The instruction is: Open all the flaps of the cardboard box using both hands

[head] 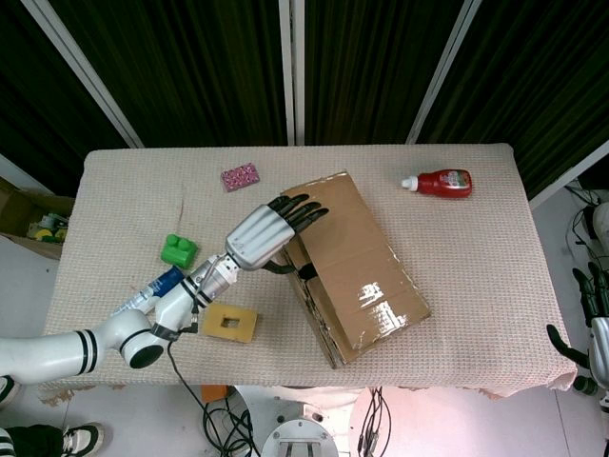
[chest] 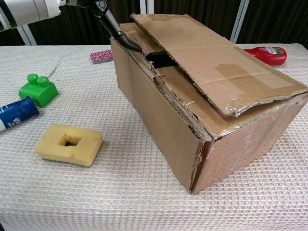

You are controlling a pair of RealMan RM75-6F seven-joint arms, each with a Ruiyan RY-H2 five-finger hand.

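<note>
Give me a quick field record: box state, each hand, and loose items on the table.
box: brown cardboard box, flaps lying down, not yet fully opened
left hand: left hand over the box's far-left top edge, fingers spread, holding nothing
right hand: right hand off the table's right edge, idle
loose items: red bottle, pink block, green brick, yellow sponge, blue tube

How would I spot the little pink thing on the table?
Start at the big cardboard box mid-table. Just beyond its far left corner lies the pink studded block, flat on the cloth. It is the only pink item; the other small block is green.
</note>
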